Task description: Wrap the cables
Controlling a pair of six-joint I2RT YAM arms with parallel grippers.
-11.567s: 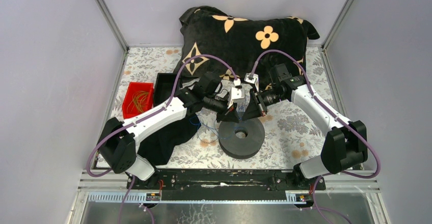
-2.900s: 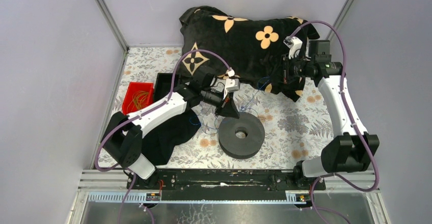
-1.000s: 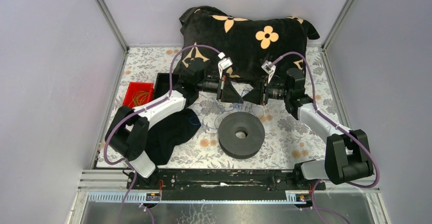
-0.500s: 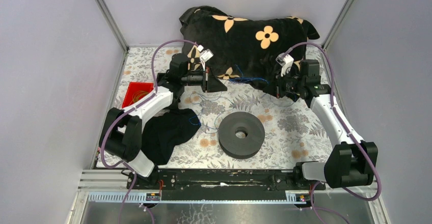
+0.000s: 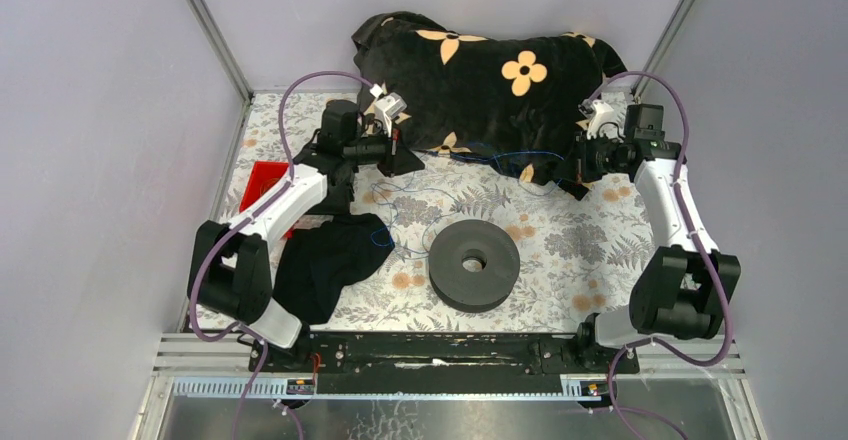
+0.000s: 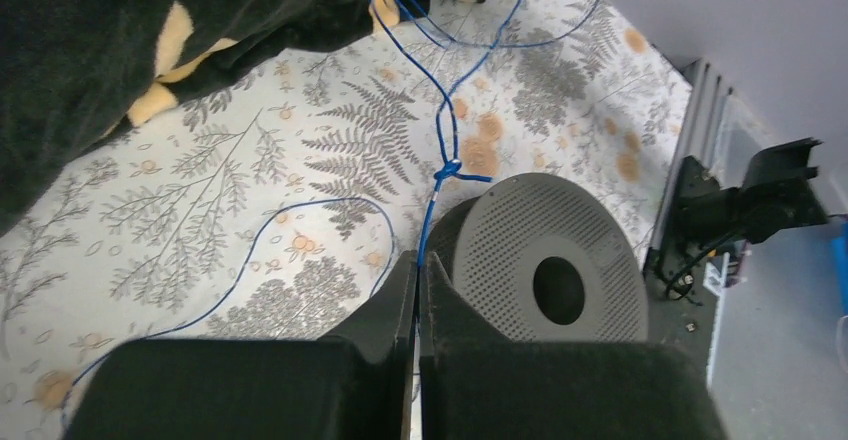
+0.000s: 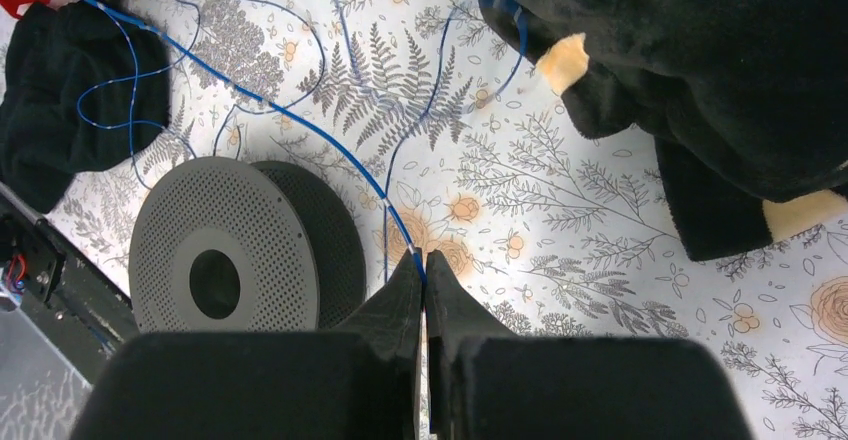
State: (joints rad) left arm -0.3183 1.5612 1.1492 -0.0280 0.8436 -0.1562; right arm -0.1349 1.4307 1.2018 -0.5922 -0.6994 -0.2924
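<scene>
Left gripper [image 6: 418, 265] and right gripper [image 7: 422, 260] both pinched shut on the cables [image 6: 447, 170], strand stretched between them, loops behind black spool [image 5: 474, 263], red bin [image 5: 256, 188] contents unclear

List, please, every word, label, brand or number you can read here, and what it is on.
None: no readable text in any view.
The black blanket bears only flower and diamond motifs, no letters; the spool, red bin and tablecloth show no markings.
</scene>
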